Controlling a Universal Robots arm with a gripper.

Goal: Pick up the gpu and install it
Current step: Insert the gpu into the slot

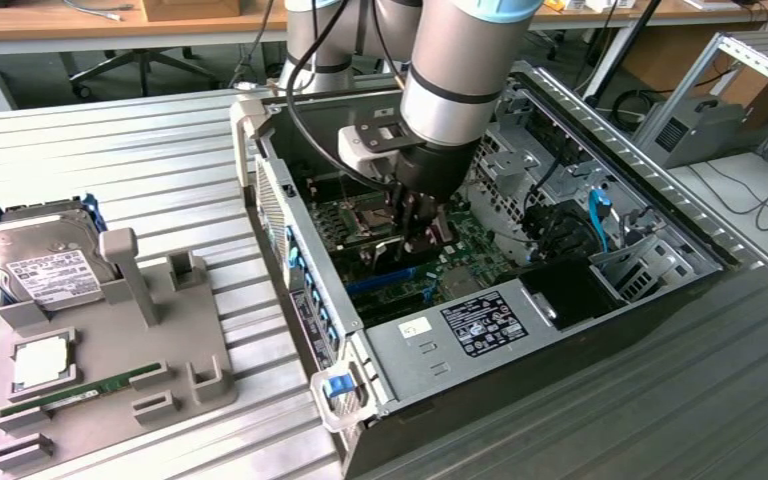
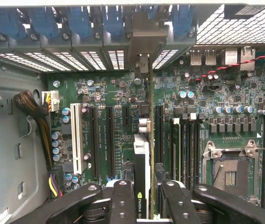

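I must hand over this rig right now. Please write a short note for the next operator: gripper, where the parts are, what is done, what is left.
Gripper: shut on the thin dark graphics card with silver end bracket, inside the open grey computer case.
Card: upright, edge-on over the black expansion slots of the green motherboard, bracket toward the rear slot openings.
Done: card picked up and brought into the case.
Left: card is not released; whether it is seated in a slot I cannot tell.

Graphics card [image 2: 142,158] edge-on, its near end cut off at the frame edge. Exterior view: hand [image 1: 424,225] hides most of it; label [image 1: 482,322] print too small to read.
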